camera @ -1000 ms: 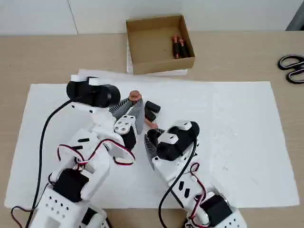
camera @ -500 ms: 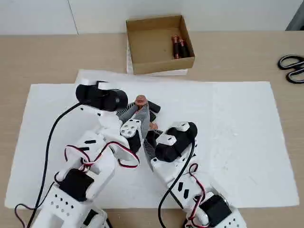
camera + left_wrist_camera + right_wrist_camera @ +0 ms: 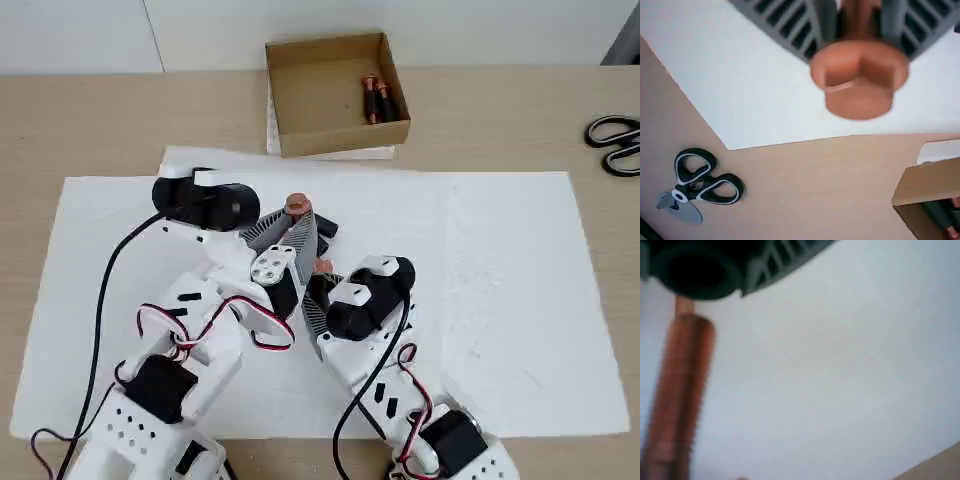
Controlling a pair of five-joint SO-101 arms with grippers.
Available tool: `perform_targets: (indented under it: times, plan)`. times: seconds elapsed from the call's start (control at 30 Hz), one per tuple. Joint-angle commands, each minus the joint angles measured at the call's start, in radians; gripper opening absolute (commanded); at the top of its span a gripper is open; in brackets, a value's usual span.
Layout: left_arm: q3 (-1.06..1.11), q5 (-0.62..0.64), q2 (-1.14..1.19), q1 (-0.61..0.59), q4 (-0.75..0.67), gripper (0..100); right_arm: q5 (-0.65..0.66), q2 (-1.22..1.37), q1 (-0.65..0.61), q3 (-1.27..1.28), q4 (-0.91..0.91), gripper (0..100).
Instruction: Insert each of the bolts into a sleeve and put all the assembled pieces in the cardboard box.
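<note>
Bolt [image 3: 295,207], copper-coloured, is clamped in the left claw [image 3: 295,228] just left of the high view's centre. Its round head pokes out past the grey fingers [image 3: 785,22], which are closed on its shank. Right below it in that view, the right claw [image 3: 318,287] is closed on a black sleeve [image 3: 695,270]. The sleeve's open bore shows in the right wrist view, with a threaded copper shaft [image 3: 682,390] just beside it. Two loose sleeves [image 3: 322,232] lie on the white paper sheet [image 3: 500,280], touching the left claw's far side. The cardboard box [image 3: 310,95] stands at the top centre of the desk [image 3: 80,120]. Assembled pieces [image 3: 377,98] lie along its right wall. Scissors [image 3: 615,140] rest at the right edge.
</note>
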Motion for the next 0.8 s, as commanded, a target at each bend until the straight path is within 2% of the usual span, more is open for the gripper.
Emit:
perform_targets:
  times: [0.0, 0.77]
  plan:
    - [0.015, 0.006, -0.023, 0.025, -0.018, 1, 0.005, -0.005, 0.013, -0.006, -0.004, 0.4]
    - [0.064, 0.006, -0.071, 0.028, 0.005, 1, 0.005, -0.01, 0.024, -0.006, -0.004, 0.4]
